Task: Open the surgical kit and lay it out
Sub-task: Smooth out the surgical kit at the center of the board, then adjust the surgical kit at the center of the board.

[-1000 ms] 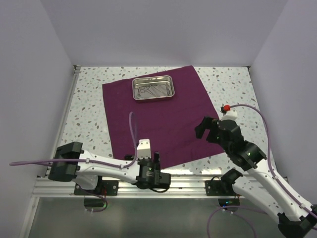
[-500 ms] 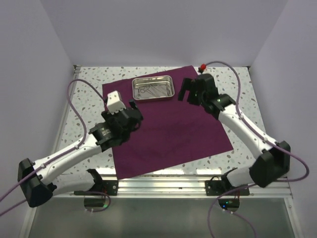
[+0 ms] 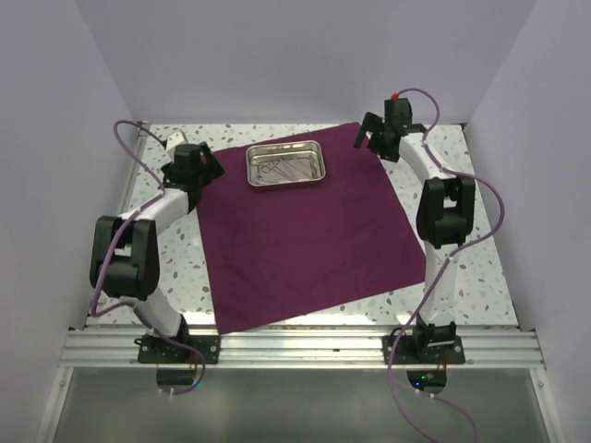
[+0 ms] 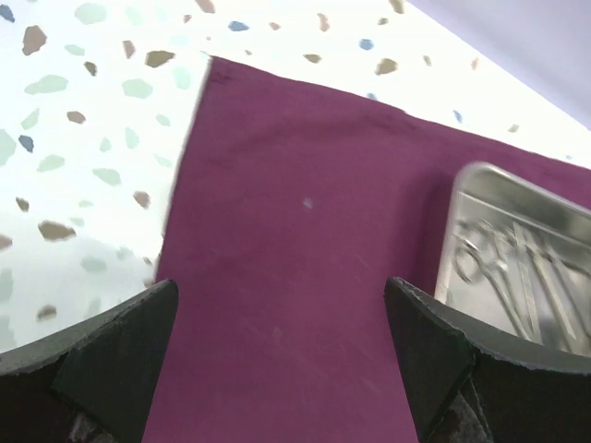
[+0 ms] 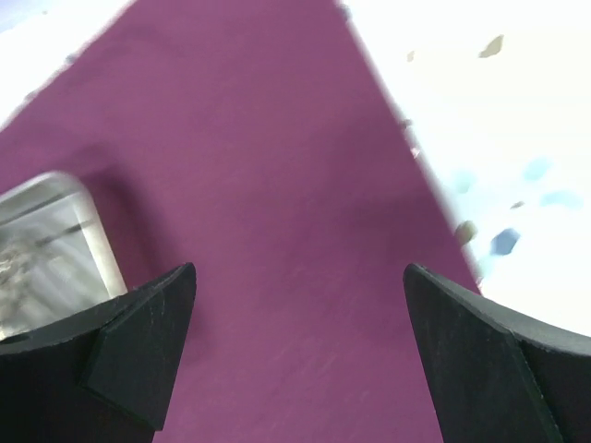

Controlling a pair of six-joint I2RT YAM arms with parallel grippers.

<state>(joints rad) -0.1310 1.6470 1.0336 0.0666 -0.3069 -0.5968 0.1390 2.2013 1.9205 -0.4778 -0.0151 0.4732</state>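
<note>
Cloth (image 3: 305, 249) lies flat; we hover left gripper (image 4: 282, 295) and right gripper (image 5: 300, 272), jaws wide, at its far corners, tray (image 3: 286, 183) between.

no readable text, labels or numbers

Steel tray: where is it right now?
In the top external view, the steel tray sits on the far end of the purple cloth, between the left gripper and the right gripper.
</note>
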